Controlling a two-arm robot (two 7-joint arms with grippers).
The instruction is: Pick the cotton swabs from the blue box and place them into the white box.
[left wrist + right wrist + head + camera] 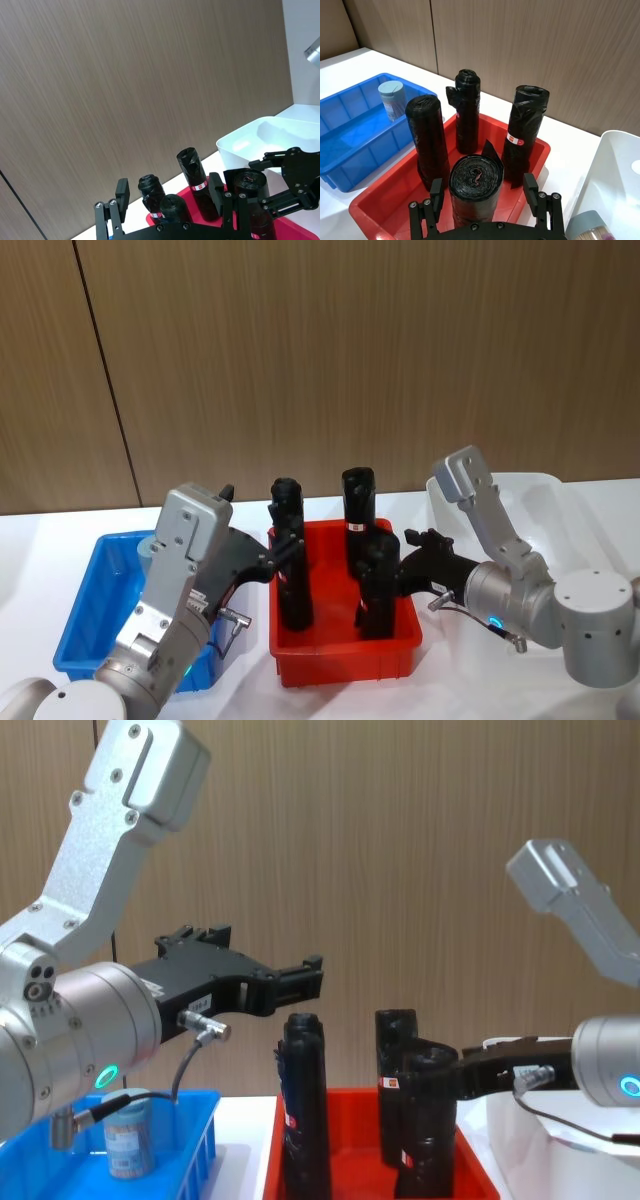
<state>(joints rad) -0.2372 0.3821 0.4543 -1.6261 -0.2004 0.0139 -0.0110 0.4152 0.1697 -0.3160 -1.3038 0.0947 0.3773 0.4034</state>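
Broadly, the white table (40,540) carries three containers in a row. The glossy white plastic bin with rounded corners (545,495) is on the robot's right, a red plastic crate (345,660) sits in the middle, and the bright blue low-walled crate (85,615) is on the left.

The left hand (305,975) hangs above the seam between the blue crate and the red one. Its fingers are apart and hold nothing, and it points across toward the tall black rolls with red-white labels (467,110). The right hand (412,542) hovers over the red crate's right side, close against one of those rolls, with its fingers spread and empty as well.

One small clear tub of cotton swabs with a pale-blue lid (391,99) stands upright in the far part of the blue crate. A second tub (590,227) appears to lie already inside the white bin.

The step in hand looks like the right hand's grasp of the roll beside it. For the remaining tub, the left hand is the nearer one, and it should swing back over the blue crate, tip downward and come in from above. Closing across the tub's round body below the lid should hold better than pinching the lid. It also needs to stay clear of the crate wall and the nearest roll, which could easily topple.
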